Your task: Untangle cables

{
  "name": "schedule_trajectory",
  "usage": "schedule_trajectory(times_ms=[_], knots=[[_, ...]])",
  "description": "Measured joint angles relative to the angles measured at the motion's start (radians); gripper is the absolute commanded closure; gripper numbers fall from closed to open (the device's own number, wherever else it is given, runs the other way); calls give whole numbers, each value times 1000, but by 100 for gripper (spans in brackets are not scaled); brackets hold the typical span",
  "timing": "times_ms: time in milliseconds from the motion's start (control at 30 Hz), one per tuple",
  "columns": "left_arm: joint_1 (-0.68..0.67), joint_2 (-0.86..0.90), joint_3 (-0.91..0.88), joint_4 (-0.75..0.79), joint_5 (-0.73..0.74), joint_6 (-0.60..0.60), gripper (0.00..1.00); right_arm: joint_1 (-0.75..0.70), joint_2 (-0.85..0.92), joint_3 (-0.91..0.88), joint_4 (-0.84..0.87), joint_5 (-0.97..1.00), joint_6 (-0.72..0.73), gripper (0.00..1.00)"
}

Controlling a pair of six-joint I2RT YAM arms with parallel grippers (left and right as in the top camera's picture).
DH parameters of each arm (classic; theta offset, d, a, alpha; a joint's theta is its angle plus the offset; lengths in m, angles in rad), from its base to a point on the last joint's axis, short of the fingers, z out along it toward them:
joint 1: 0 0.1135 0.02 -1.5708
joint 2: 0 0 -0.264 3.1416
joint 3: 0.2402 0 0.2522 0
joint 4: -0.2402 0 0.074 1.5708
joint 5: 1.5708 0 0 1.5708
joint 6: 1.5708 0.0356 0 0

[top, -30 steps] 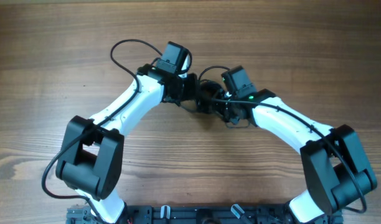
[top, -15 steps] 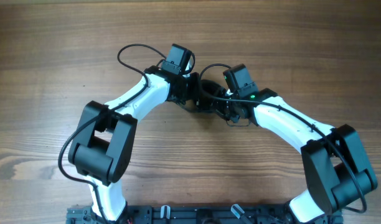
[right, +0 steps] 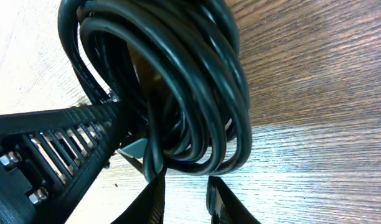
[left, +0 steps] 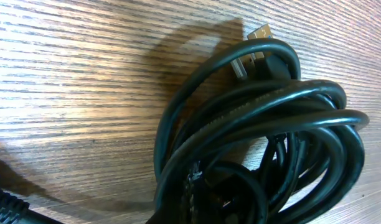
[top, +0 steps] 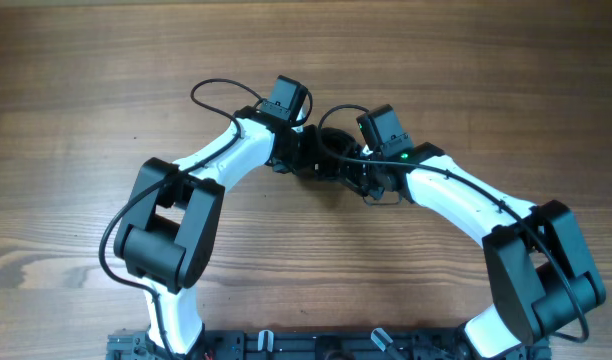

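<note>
The cables (top: 333,148) are one tightly wound coil, on or just above the desk (top: 86,80), right at the tips of the right fingers (right: 154,202). The coil's oval runs lengthwise straight out from the right fingers, and a metal plug (left: 260,32) pokes out from under a loop at one end, pointing away from the coil. The left fingers (right: 60,146), just beside the right fingers, are closed against the coil; I cannot tell whether they pinch a strand. The right fingers stand slightly apart, and I cannot tell if they have a grip. Pulling apart now would likely cinch the loops tighter or snag the plug
</note>
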Motion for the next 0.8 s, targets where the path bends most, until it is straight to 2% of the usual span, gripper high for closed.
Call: schedule_trajectory(times_ms=[800], knots=[[3, 13, 1, 24, -4, 0, 96, 0, 13, 0, 79, -52, 0, 76]])
